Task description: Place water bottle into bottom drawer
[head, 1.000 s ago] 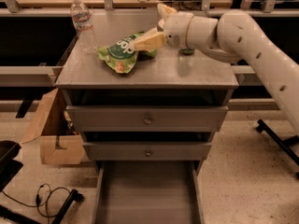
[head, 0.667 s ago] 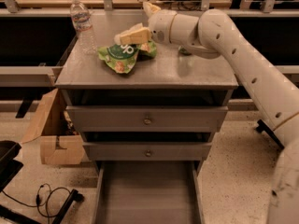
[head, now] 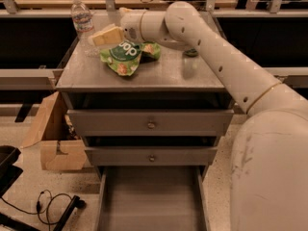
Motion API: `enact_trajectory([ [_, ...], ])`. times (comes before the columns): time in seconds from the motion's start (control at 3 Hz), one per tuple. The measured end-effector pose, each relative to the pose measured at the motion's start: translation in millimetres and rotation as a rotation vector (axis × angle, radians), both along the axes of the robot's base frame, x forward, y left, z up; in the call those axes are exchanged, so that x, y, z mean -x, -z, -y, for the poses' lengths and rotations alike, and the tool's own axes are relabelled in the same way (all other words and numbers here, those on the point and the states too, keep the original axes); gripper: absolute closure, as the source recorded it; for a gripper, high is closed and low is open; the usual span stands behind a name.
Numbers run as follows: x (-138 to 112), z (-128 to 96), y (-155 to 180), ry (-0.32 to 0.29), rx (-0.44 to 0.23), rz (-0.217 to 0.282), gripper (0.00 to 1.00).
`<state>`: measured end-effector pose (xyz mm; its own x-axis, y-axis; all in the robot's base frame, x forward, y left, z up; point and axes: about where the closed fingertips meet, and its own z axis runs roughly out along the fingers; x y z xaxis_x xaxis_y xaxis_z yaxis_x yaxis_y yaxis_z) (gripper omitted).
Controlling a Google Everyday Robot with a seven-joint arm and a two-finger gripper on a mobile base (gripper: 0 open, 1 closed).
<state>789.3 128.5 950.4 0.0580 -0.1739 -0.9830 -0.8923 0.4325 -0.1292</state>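
Note:
The water bottle (head: 82,22), clear with a white cap and a label band, stands upright at the back left corner of the grey cabinet top (head: 159,78). My gripper (head: 97,37) reaches in from the right, just right of the bottle and level with its middle. Its pale fingers (head: 109,33) point left toward the bottle, look open and hold nothing. The bottom drawer (head: 108,196) is pulled out toward the camera as a wide flat grey tray with nothing in it.
A crumpled green snack bag (head: 126,57) lies under my wrist on the cabinet top. A small green object (head: 191,52) shows behind my arm. Two upper drawers (head: 151,124) are shut. A cardboard box (head: 53,141) and cables (head: 48,206) are on the floor at left.
My gripper has swept left across the cabinet top, over the snack bag, and now sits right next to the water bottle. The bottle has not moved.

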Motion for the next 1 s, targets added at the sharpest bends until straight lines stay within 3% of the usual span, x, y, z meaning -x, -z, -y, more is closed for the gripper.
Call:
enact_trajectory([
  [0.33, -4, -34, 14, 0.010, 0.038, -0.059, 0.00],
  [0.67, -14, -56, 18, 0.024, 0.028, -0.068, 0.00],
  [1.0, -27, -71, 13, 0.035, 0.001, -0.042, 0.00],
])
